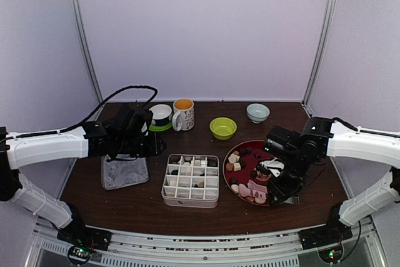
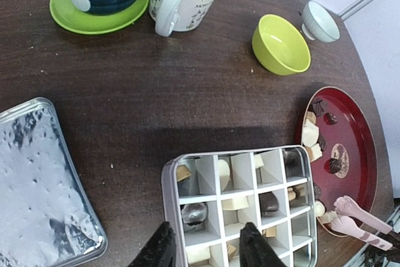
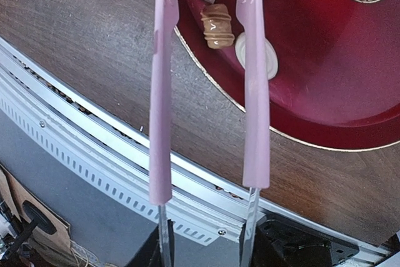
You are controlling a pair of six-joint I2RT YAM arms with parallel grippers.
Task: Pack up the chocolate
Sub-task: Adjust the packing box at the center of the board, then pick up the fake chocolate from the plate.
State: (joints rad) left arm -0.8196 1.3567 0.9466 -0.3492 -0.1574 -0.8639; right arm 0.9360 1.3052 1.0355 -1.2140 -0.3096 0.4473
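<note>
Chocolate pieces lie on the red plate (image 1: 242, 146) and in several cells of the white divided tin (image 1: 190, 202). My left gripper (image 2: 206, 248) hangs open above the tin's left side, nothing between its fingers; a dark chocolate (image 2: 195, 214) lies in the cell just ahead. My right gripper (image 3: 203, 251) is shut on the pink tongs (image 3: 160, 92), whose arms stand apart. Their tips reach over the plate's edge (image 3: 337, 60), with a tan striped chocolate (image 3: 217, 26) between them, a white round one (image 3: 262, 54) beside the right arm. The same gripper (image 1: 279, 182) shows from above.
A silver lid (image 1: 125, 172) lies left of the tin. Along the back stand a cup (image 1: 160, 115) on a green saucer, a mug (image 1: 183, 114), a lime bowl (image 1: 223, 127) and a small pale bowl (image 1: 257, 112). The table's metal front rail (image 3: 94, 129) runs under the tongs.
</note>
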